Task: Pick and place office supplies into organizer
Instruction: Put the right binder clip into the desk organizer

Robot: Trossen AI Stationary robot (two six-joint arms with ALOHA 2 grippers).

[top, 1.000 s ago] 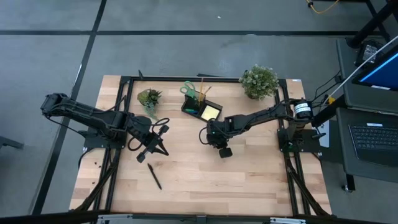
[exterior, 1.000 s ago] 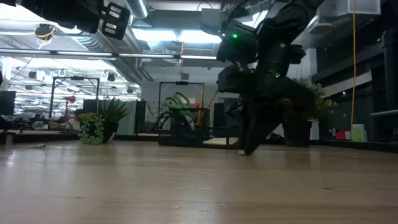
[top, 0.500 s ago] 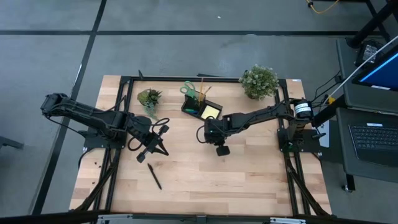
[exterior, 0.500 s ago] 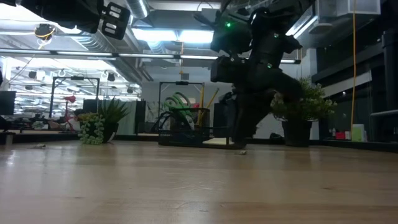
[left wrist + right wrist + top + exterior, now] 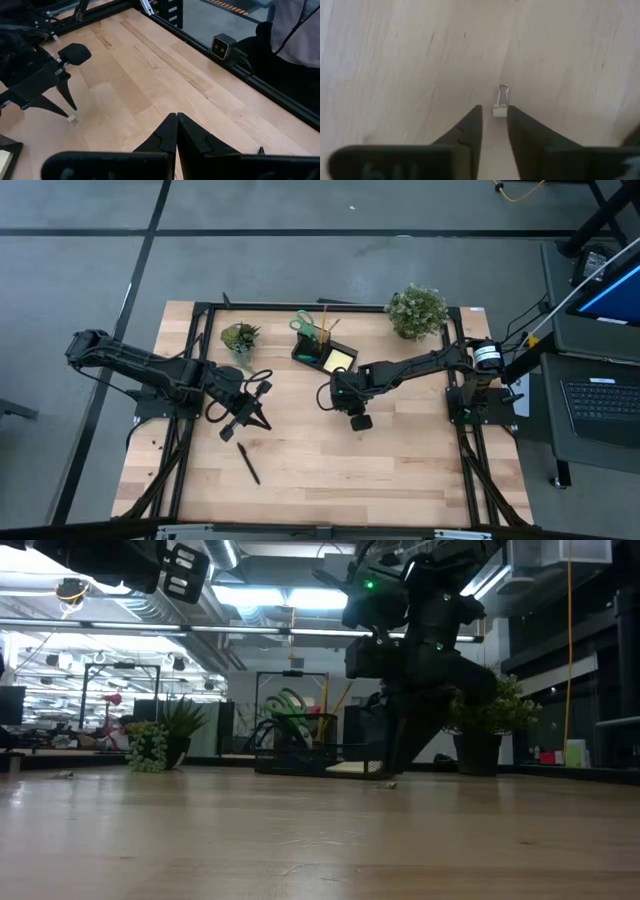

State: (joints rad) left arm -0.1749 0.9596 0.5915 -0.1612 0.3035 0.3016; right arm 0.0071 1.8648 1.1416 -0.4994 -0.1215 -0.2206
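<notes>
My left gripper [image 5: 176, 117] rests pinched shut over smooth pale wood. My right gripper [image 5: 494, 111] stands parted, a small binder clip [image 5: 500, 104] with wire loop just past its dark tapered tips, bare planks around.

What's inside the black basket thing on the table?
The organizer holds green-handled scissors and wooden pencils in its tall cup, with a yellow sticky-note pad in the low tray. Anything deeper in the cup is hidden by its walls.
</notes>
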